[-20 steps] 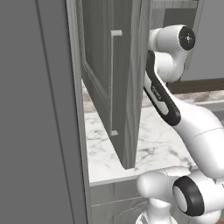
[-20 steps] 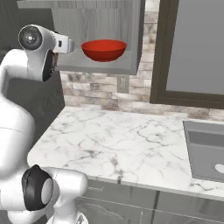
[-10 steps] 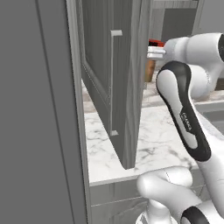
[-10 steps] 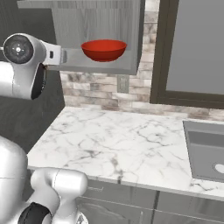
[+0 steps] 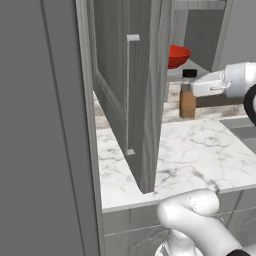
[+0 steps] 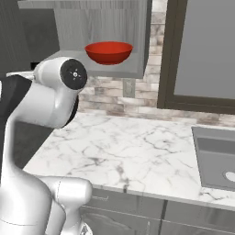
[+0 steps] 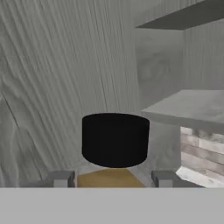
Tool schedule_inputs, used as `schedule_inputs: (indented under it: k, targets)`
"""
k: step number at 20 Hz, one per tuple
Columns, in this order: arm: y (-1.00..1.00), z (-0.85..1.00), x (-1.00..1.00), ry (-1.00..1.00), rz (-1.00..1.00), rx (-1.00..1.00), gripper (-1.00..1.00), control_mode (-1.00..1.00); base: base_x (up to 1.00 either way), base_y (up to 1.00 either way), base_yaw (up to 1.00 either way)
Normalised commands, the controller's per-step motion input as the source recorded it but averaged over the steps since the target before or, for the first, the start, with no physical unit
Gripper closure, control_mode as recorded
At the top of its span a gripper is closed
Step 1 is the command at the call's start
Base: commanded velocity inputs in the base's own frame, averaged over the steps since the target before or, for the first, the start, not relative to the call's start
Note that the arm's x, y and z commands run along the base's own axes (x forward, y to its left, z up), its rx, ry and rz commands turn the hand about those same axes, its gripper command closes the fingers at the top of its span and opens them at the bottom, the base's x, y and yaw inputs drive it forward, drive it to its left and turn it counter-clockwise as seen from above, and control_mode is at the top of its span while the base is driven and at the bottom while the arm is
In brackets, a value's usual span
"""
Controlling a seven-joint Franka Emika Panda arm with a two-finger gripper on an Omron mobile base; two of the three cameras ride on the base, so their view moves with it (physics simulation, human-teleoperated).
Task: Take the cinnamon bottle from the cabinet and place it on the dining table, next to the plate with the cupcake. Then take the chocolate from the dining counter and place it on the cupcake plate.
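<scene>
Gripper (image 7: 111, 179) clamped on the cinnamon bottle (image 5: 188, 96), fingers either side of its brown body under the black cap. Bottle is out of the cabinet (image 5: 131, 95) now, hanging over the marble counter (image 5: 190, 150) beyond the open door's edge. Arm has swung right since a second ago. Red bowl (image 6: 109, 52) unmoved on shelf.

White, glossy arm links fill the lower left of the right base view, rounded and tube-like, with a dark round joint cap showing small pale marks at upper left. A black sleeve section sits at far left. In the left base view, a pale grey wrist block tapers at right.
</scene>
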Motion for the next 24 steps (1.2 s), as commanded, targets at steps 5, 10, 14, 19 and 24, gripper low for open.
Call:
schedule_inputs:
  k: [5,10,14,19,24]
  targets:
    - [-0.2,-0.31,-0.52,-0.08,0.54,-0.07,1.0,-1.0,0.0,0.0,0.0]
    - [0.02,-0.4,-0.31,-0.17,0.18,-0.02,1.0,-1.0,0.0,0.0,0.0]
    - [-0.05,-0.45,-0.3,-0.18,0.04,0.04,1.0,-1.0,0.0,0.0,0.0]
    - [-0.06,-0.37,-0.19,-0.25,0.0,0.07,1.0,-1.0,0.0,0.0,0.0]
    - [-0.06,-0.06,-0.04,-0.06,0.0,0.14,1.0,-1.0,0.0,0.0,0.0]
